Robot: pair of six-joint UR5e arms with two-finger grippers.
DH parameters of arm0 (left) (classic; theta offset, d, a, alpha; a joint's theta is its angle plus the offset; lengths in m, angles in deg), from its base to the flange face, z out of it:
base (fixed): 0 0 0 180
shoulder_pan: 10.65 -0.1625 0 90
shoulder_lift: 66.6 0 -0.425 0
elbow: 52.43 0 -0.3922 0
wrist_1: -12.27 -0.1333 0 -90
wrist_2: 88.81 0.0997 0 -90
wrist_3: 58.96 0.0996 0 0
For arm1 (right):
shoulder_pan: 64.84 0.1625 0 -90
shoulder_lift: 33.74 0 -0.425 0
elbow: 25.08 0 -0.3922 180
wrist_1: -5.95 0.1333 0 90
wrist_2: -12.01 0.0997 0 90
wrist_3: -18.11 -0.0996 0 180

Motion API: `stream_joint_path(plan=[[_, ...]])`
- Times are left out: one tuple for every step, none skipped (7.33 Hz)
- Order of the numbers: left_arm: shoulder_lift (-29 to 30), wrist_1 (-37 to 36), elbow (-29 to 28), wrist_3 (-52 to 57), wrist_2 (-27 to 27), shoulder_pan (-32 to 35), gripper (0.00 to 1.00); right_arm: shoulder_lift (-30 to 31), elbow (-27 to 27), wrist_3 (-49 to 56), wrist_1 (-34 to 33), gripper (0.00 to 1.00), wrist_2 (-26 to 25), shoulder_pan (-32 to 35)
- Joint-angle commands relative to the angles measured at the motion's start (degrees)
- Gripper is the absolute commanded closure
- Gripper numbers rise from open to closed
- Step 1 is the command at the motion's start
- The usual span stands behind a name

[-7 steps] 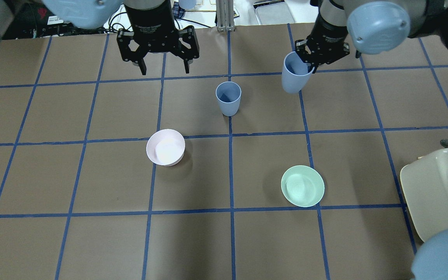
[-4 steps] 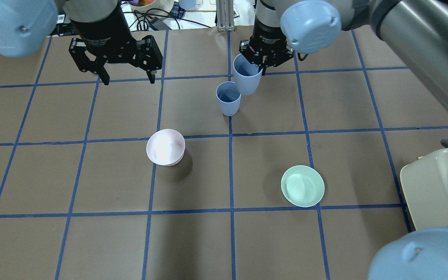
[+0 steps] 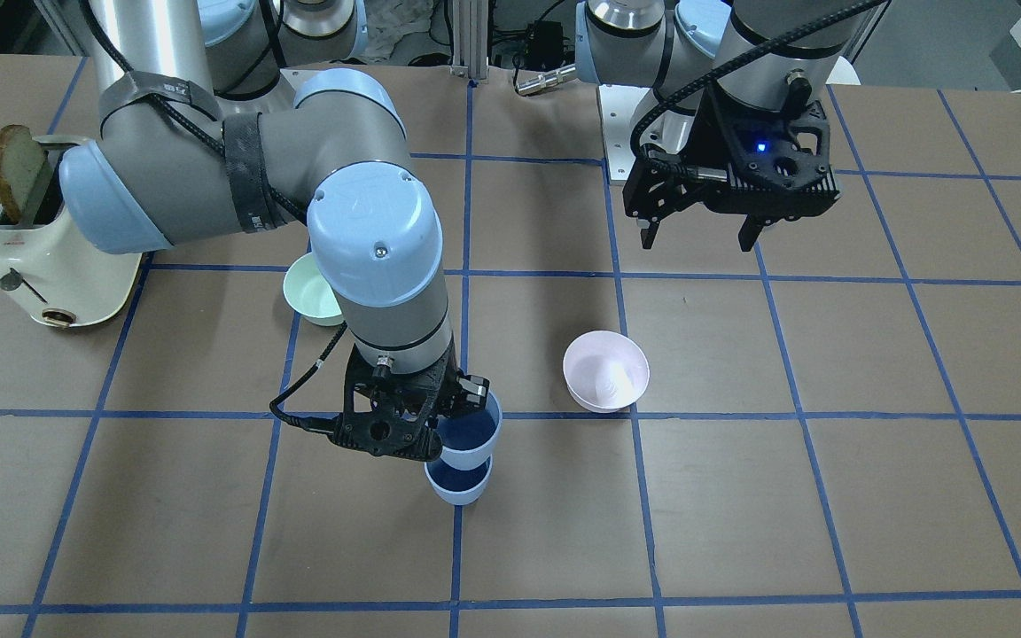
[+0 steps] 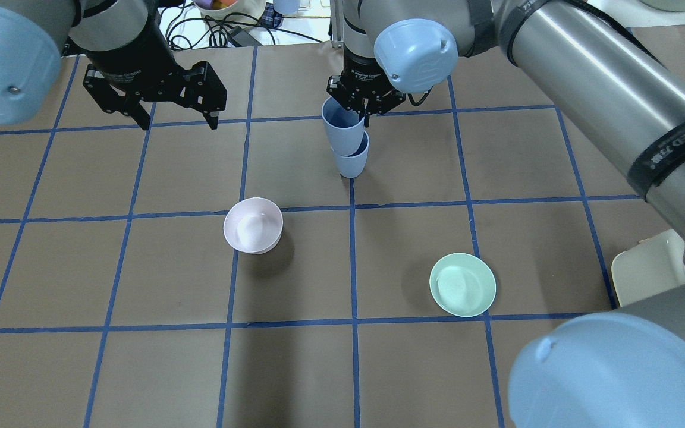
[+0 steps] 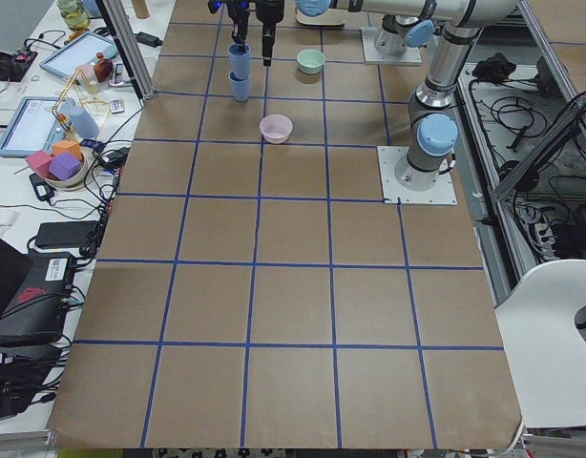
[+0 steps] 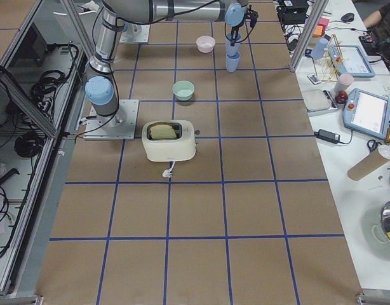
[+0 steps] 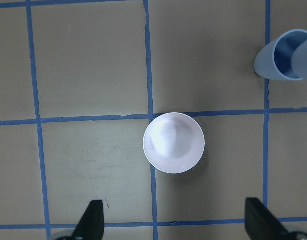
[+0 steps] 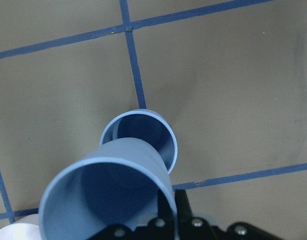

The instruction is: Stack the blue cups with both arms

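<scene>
One blue cup [image 4: 352,164] stands upright on the table near the centre line; it also shows in the front view [image 3: 458,484]. My right gripper [image 4: 365,114] is shut on the rim of the second blue cup [image 4: 340,129] and holds it tilted, its base at the standing cup's mouth. In the right wrist view the held cup [image 8: 111,197] overlaps the standing cup [image 8: 143,131]. I cannot tell how deep it sits. My left gripper [image 4: 179,123] is open and empty, off to the left, also seen in the front view [image 3: 698,241].
A pale pink bowl [image 4: 253,224] sits left of centre, below the left wrist camera [image 7: 174,142]. A mint-green bowl [image 4: 462,284] sits right of centre. A cream toaster [image 3: 41,248] with a slice of bread stands at the table's right side.
My right gripper has carried its cup leftward and brought it onto the standing cup. My left gripper has moved further left, away from the cups, still open.
</scene>
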Motion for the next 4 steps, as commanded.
stream_joint_path(plan=[[-0.13,-0.12,0.2,0.16,0.11,-0.2,0.0,-1.24,-0.09,-0.07,-2.42,1.0,-0.33,0.06],[0.04,-0.3,0.29,-0.01,0.29,-0.12,0.0,-1.42,-0.53,0.01,-2.61,1.0,-0.25,0.06],[-0.13,-0.21,0.47,0.07,0.46,-0.2,0.0,-2.21,-0.44,-0.08,-2.7,1.0,-0.42,0.06],[-0.05,-0.3,0.56,0.07,0.46,-0.2,0.0,-2.39,-0.7,0.1,-2.7,1.0,-0.51,0.06]])
